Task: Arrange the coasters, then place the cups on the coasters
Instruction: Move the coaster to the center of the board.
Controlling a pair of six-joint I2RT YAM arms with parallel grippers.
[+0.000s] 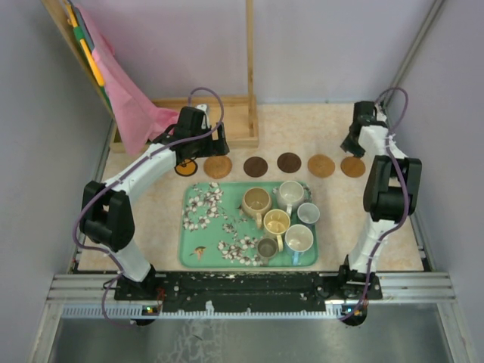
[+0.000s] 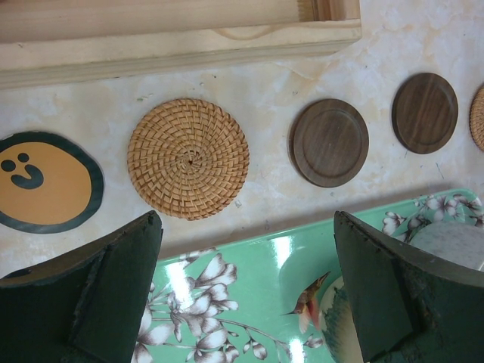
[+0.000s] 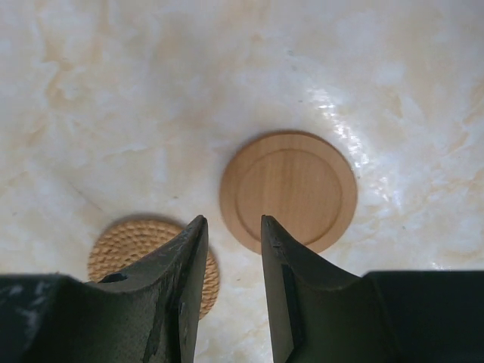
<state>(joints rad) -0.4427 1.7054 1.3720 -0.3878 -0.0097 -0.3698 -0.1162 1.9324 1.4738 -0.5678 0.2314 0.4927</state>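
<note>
Several coasters lie in a row beyond the tray: a yellow smiley one [image 1: 186,167] [image 2: 41,180], a woven one [image 1: 218,167] [image 2: 188,158], two dark brown ones [image 1: 255,166] [image 1: 289,162] [image 2: 330,142] [image 2: 424,113], another woven one [image 1: 321,165] [image 3: 128,246] and a light wood one [image 1: 352,167] [image 3: 289,190]. Several cups stand on the green floral tray [image 1: 208,253] [image 2: 257,272], among them a tan cup [image 1: 256,201], a yellow cup [image 1: 276,221] and a small dark cup [image 1: 267,247]. My left gripper [image 1: 208,147] [image 2: 246,219] hangs wide open and empty over the woven coaster beside the smiley one. My right gripper [image 1: 352,147] [image 3: 233,221] hovers just short of the light wood coaster, its jaws narrowly apart with nothing between them.
A wooden frame [image 1: 227,121] [image 2: 181,38] lies at the back behind the coasters, with a pink cloth [image 1: 128,98] draped over its left side. Grey walls close in both sides of the table.
</note>
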